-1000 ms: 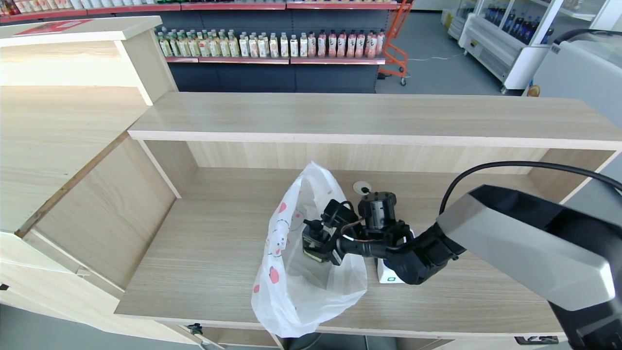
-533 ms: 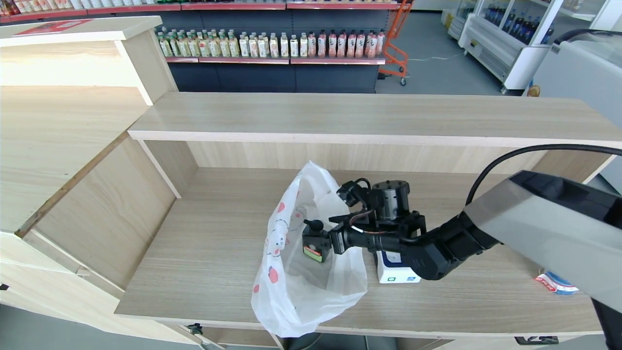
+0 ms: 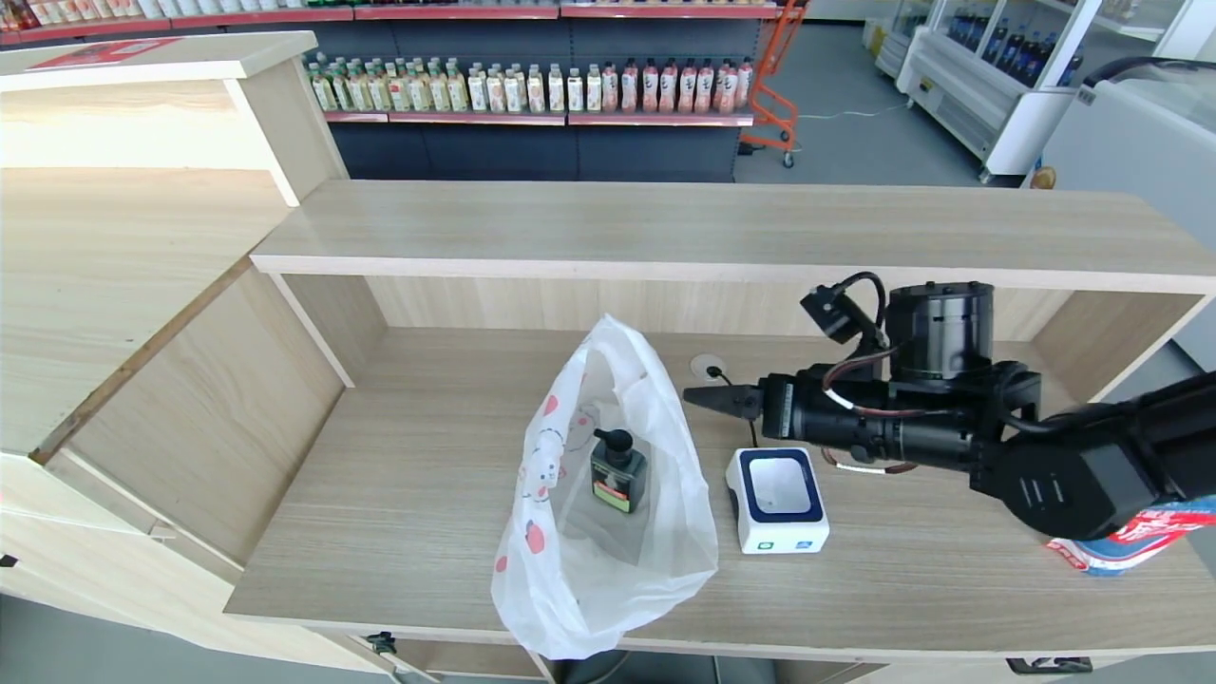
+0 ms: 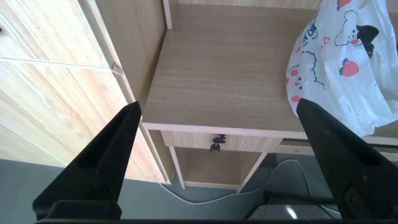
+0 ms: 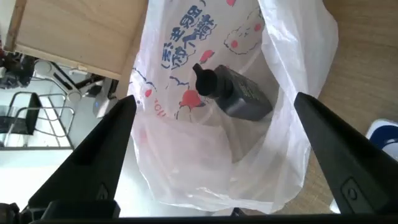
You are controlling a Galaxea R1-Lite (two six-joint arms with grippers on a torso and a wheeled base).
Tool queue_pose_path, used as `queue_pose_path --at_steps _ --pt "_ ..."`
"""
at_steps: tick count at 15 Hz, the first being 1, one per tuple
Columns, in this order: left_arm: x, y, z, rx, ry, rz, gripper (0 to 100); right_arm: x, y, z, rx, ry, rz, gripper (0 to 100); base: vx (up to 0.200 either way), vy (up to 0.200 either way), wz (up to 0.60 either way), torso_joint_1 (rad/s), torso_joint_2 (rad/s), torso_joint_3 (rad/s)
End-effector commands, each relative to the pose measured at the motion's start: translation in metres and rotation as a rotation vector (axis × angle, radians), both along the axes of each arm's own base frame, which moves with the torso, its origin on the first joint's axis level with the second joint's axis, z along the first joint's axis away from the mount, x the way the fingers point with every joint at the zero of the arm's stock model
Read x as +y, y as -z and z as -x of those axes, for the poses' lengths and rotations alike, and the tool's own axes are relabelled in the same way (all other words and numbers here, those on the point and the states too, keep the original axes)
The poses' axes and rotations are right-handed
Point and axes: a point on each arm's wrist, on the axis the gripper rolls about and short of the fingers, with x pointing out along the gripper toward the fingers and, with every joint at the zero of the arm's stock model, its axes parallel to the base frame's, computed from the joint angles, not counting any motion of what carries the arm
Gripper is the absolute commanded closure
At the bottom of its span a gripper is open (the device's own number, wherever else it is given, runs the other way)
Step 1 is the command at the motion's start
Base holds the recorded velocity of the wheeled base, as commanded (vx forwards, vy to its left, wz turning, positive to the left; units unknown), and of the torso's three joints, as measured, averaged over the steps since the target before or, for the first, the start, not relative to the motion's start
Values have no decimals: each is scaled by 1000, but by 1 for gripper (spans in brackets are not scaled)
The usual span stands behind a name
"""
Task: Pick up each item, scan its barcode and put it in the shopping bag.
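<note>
A white shopping bag (image 3: 608, 541) with red prints stands open on the wooden counter (image 3: 427, 494). A dark pump bottle (image 3: 617, 470) with a black pump head sits inside it, also seen in the right wrist view as the bottle (image 5: 239, 93) within the bag (image 5: 186, 155). My right gripper (image 3: 698, 397) hangs open and empty above the counter, to the right of the bag's mouth and behind the white and blue barcode scanner (image 3: 777, 499). My left gripper (image 4: 217, 104) is open, raised beyond the counter's front left corner (image 4: 155, 121), with the bag (image 4: 336, 68) off to one side.
A red, blue and white packet (image 3: 1130, 541) lies at the counter's right end, partly behind my right arm. A raised ledge (image 3: 665, 228) runs along the back, a side panel (image 3: 218, 418) closes the left. A round cable port (image 3: 708, 366) sits behind the bag.
My right gripper let go of the pump bottle inside the bag, opened, and drew back up and to the right. The bottle now rests in the bag; the scanner is uncovered.
</note>
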Motion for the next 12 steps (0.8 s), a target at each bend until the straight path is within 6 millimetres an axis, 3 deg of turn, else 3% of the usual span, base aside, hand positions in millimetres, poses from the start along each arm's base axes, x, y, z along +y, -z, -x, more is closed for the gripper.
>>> queue_pose_path --at_steps 1,2,4,5,6,7,9,12 --pt "0 0 0 0 -1 1 0 -76 -37 61 -173 178 45 0 0 0 0 0 0 0" --pt "0 0 0 0 -1 0 0 -102 -35 85 -230 281 136 0 0 0 0 0 0 0" --pt "0 0 0 0 -1 0 0 -137 -10 158 -209 497 243 0 0 0 0 0 0 0" --pt "0 0 0 0 -1 1 0 -142 3 185 -195 547 261 0 0 0 0 0 0 0" --pt "0 0 0 0 -1 1 0 -145 36 235 -188 608 280 0 0 0 0 0 0 0" --pt "0 0 0 0 -1 1 0 -146 53 260 -227 647 285 0 0 0 0 0 0 0" --pt "0 0 0 0 -1 0 0 -147 80 299 -226 685 321 0 0 0 0 0 0 0" --pt "0 0 0 0 -1 1 0 -147 87 320 -420 710 314 0 0 0 0 0 0 0"
